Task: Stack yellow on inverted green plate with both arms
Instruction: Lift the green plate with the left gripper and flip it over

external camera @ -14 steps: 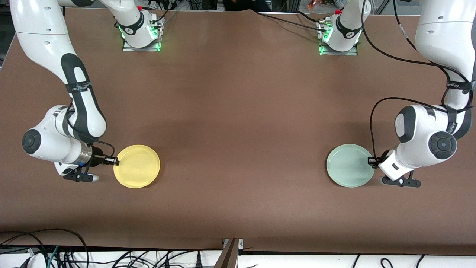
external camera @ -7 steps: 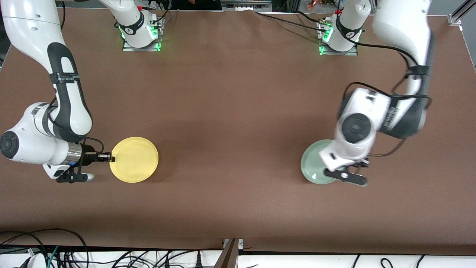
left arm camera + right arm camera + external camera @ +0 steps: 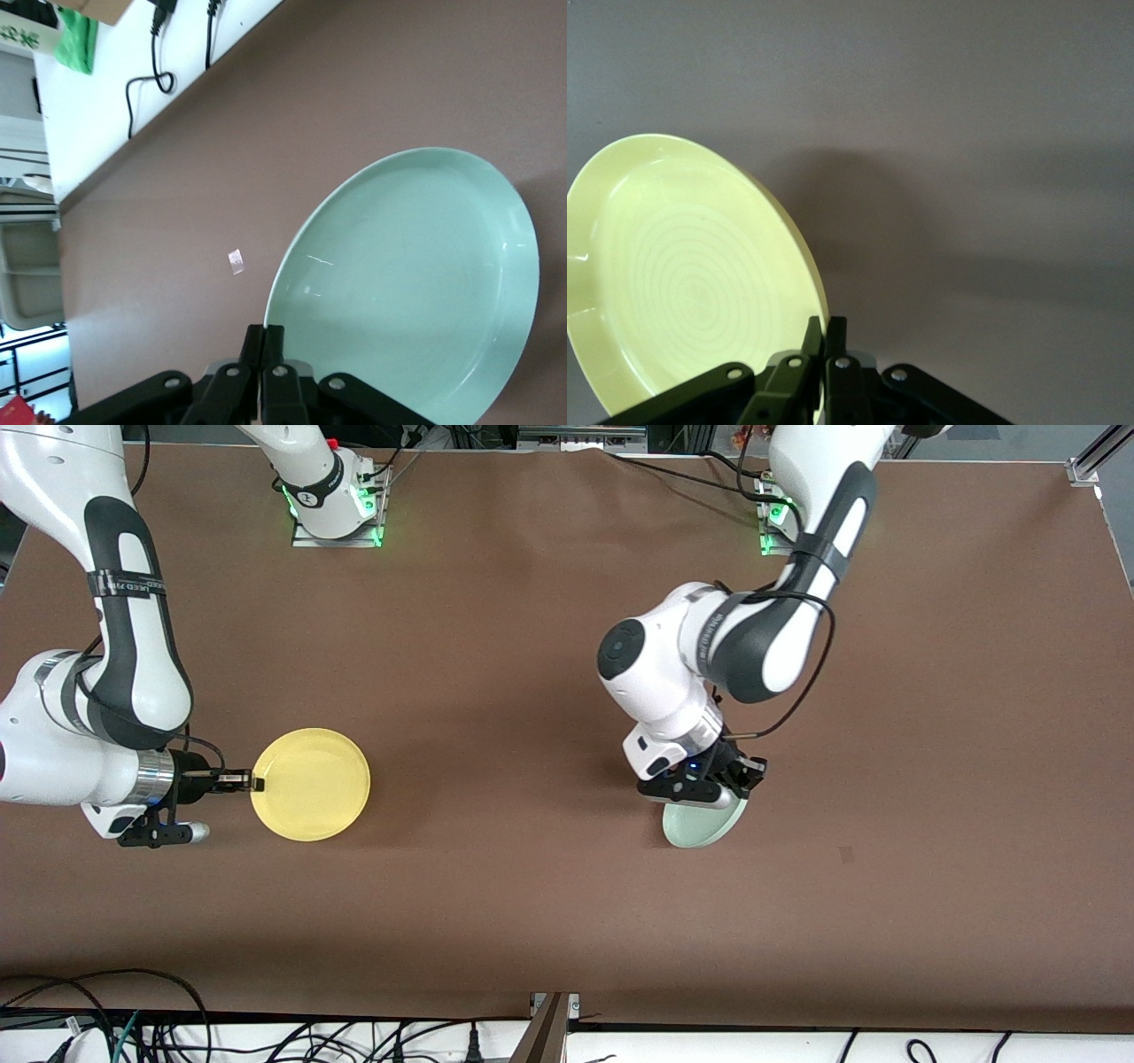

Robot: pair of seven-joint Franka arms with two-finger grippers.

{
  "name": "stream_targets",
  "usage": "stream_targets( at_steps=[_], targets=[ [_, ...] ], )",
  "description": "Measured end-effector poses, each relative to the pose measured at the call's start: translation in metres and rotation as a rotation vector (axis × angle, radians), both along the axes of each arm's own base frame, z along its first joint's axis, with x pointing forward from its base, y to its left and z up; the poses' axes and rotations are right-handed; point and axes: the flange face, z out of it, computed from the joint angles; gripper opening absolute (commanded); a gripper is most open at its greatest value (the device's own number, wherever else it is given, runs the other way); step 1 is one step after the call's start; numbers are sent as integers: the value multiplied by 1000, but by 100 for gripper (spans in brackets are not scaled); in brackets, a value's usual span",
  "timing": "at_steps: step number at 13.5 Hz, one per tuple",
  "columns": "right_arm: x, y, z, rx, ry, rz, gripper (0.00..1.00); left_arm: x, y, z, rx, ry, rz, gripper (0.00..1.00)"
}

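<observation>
Yellow plate now lifted clear of the desk toward the right arm's end, a little nearer to the front camera than a second ago, pinched at its rim by the right pincer, fingers clamped tight on the edge. Green plate carried from the left arm's end toward the middle of the desk, tipped steeply on edge, mostly hidden under the left wrist in the front view, hollow face plain in the left wrist view. Left pincer closed on that plate's rim, left arm swung inward with its elbow folded and forearm crossing down from its base, wrist rolled over. Right arm bent low along the desk's end, pincer pointing nearly straight down. Wide bare brown surface between the two plates, more on every side of the green one; a small mark toward the left arm's end.
</observation>
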Motion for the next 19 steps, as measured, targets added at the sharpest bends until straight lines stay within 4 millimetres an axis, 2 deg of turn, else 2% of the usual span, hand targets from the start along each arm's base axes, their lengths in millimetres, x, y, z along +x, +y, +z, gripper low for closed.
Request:
stream_targets(
  at_steps=[4, 6, 9, 11, 17, 19],
  targets=[
    [-1, -1, -6, -1, 11, -7, 0, -3, -19, -9, 59, -22, -30, 0],
    [-1, -1, -7, -3, 14, -14, 0, -12, -36, -8, 109, -50, -78, 0],
    [-1, -1, -7, -3, 14, -16, 0, -42, -82, -8, 219, -122, -188, 0],
    [-1, -1, -7, -3, 15, -16, 0, -64, -110, -21, 283, -160, -240, 0],
    [-3, -6, -19, -5, 41, -35, 0, -112, -153, -53, 394, -208, -282, 0],
    [-3, -11, -23, -7, 48, -43, 0, -133, -168, -74, 439, -242, -290, 0]
  ],
)
